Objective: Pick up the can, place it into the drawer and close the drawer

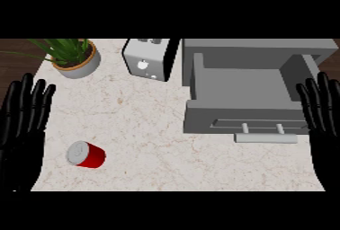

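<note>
Left hand (26, 112) stands at the left edge of the view, fingers straight and spread, holding nothing. The can (86, 155) sits on the bench (146, 134) near its front left corner, upright with the silver top facing up; it is apart from both hands.

Risk: an upright round can may tip over and roll away under a glancing touch, possibly off the front edge close by.

The potted plant (74, 56) stands at the back left, and the toaster (150, 58) beside it, just left of the drawer (246, 90). Neither lies between can and drawer. The drawer is pulled open; its raised front wall and handle (264, 137) face the can's likely path, so a low carry may strike them.

Right hand (322, 110) stands at the right edge, fingers straight, empty.
</note>
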{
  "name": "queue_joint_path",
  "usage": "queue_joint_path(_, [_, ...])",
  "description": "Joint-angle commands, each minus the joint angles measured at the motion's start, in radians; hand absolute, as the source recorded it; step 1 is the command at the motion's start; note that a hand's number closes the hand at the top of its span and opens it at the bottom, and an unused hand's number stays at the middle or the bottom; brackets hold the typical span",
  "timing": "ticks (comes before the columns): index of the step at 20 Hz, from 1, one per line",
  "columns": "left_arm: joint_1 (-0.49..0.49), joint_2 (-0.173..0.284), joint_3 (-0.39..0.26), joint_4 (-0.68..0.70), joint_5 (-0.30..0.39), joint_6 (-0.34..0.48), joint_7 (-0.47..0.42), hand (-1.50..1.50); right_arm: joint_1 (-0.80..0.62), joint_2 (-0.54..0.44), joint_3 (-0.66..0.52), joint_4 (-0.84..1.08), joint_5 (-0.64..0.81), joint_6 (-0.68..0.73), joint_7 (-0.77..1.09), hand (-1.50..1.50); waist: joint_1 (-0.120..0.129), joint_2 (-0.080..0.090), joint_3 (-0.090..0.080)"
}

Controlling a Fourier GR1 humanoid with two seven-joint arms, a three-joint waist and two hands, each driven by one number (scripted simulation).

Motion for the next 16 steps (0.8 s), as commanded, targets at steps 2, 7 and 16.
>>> queue_joint_path(2, [0.093,0.066,0.05,-0.028,0.171,-0.161,-0.05,-1.5,0.101,0.005,0.007,0.004,-0.021,0.048,-0.093,-1.5,-0.007,0.002,0.01])
queue_joint_path(7, [0.211,0.197,0.032,0.019,0.242,-0.307,0.09,-1.5,0.107,0.047,-0.072,0.067,-0.006,-0.088,0.124,-1.5,-0.019,0.01,0.01])
queue_joint_path(16, [0.357,0.385,0.337,-0.06,0.62,-0.522,0.177,-1.5,0.136,0.0,-0.169,0.007,-0.069,-0.063,0.184,-1.5,-0.002,0.002,0.011])
